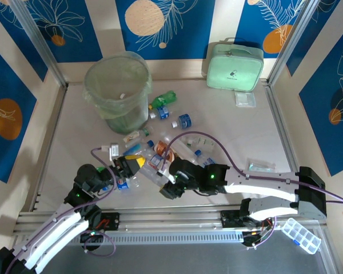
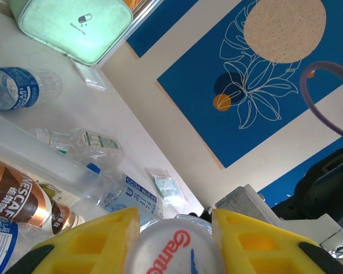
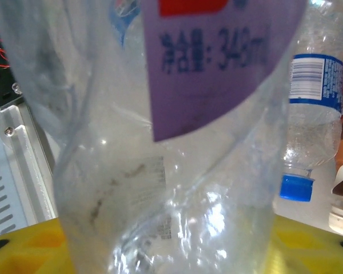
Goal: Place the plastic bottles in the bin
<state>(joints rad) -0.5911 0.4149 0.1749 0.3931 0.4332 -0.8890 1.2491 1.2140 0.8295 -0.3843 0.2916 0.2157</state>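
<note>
Now, a Ganten bottle was clamped by the left fingers near the counter's front. A crushed clear bottle was flanked by the right fingers, grip untellable. Carrying to the far bin was judged next.

What sits around my workspace
A mint green zipped case stands at the far right of the white table. A small clear packet lies just in front of it, and another clear packet lies nearer me on the right. A clear compartment box rests beyond the table's near right corner. Blue wall panels with white leaves and orange discs stand around me.
</note>
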